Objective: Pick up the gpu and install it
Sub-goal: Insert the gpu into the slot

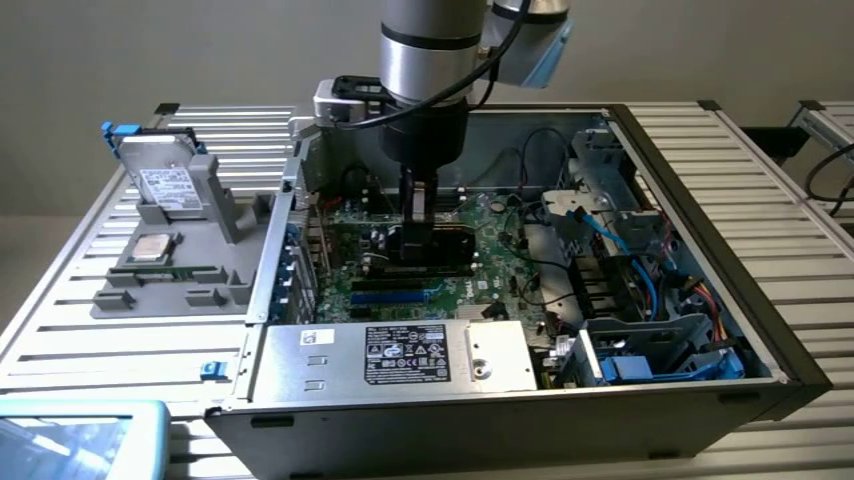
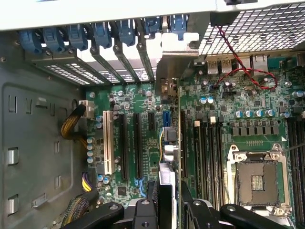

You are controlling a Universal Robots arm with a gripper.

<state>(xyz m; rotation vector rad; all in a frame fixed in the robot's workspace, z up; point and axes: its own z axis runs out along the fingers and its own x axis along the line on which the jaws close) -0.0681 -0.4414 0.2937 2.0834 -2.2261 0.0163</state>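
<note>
Here the claw [image 2: 171, 193] pinches the gpu [image 2: 170, 138] edge-down, along the slots [image 2: 123, 148].

I'm counting one gpu [image 1: 454, 252], one gripper [image 2: 175, 192], one motherboard [image 2: 143, 109], one bare CPU socket [image 2: 257, 181]. I'm also seeing one power supply [image 1: 400, 355], one hard drive [image 1: 167, 185], one loose processor chip [image 1: 154, 247], one grey parts holder [image 1: 187, 295], one open computer case [image 1: 701, 190].
</note>
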